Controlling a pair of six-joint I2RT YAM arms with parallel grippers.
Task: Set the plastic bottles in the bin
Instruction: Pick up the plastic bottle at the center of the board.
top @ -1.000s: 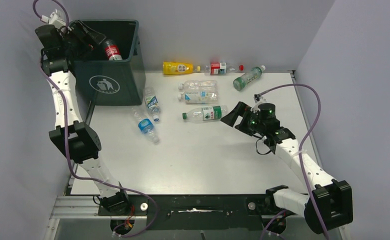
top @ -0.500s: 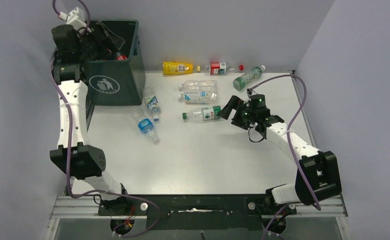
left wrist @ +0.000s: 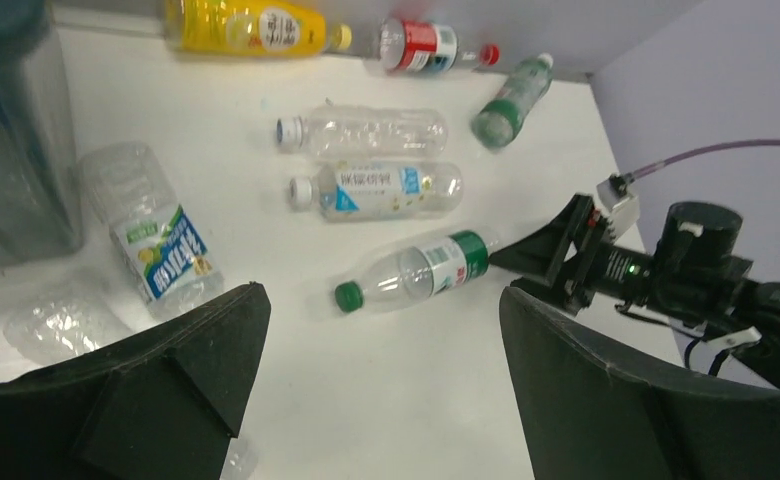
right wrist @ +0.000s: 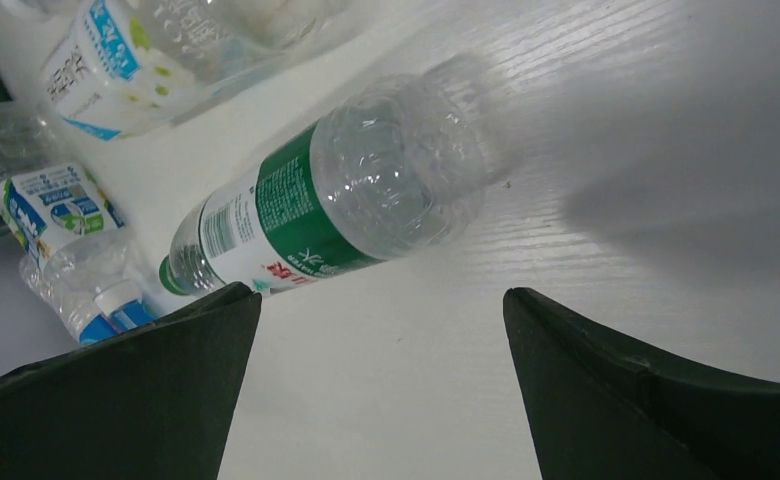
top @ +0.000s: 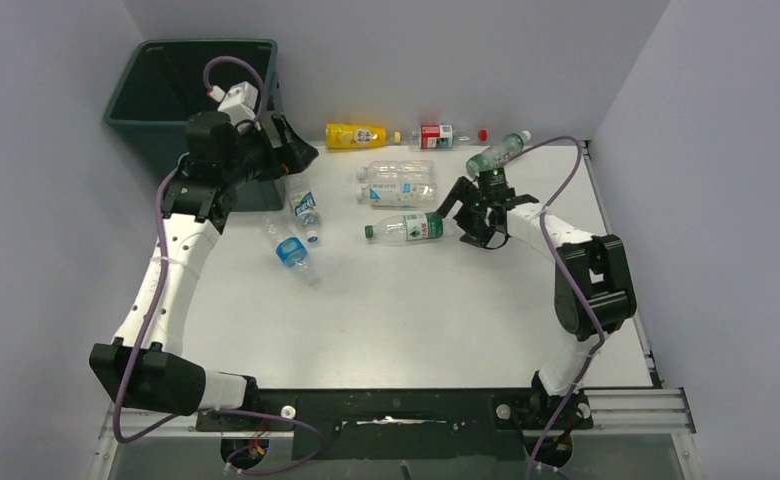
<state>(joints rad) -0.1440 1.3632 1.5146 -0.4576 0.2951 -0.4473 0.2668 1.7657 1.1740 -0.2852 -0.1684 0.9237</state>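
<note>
The left arm (top: pixel 166 285) runs from its base at the near table edge out to an elbow at the lower left. Its forearm then extends away toward the bin (top: pixel 136 105), with the wrist bent to the right. The left gripper (top: pixel 296 150) is raised above the table (top: pixel 416 320), just beside the bin's right wall and angled down over the work area. Its jaws are spread wide and hold nothing. The right arm (top: pixel 586 285) rises from its base, folds at a high elbow and reaches leftward and low with the forearm. The right gripper (top: pixel 463 220) sits near the table surface with its jaws spread apart, facing the base of the green-labelled bottle (top: pixel 411 228). In the right wrist view this bottle lies just ahead of the 2 fingertips, and no contact shows. 8 plastic bottles lie on their sides on the table, all outside the bin. The yellow bottle (top: pixel 356 134) and the red-labelled bottle (top: pixel 438 135) lie along the far edge, with the green bottle (top: pixel 496 155) to their right. The bare clear bottle (top: pixel 396 170) and the labelled clear bottle (top: pixel 398 191) lie side by side mid-table. The blue-labelled bottle (top: pixel 304 208) and the second blue-labelled bottle (top: pixel 291 250) lie near the bin's front. The bin stands at the far left corner, and its interior is too dark to read.
</note>
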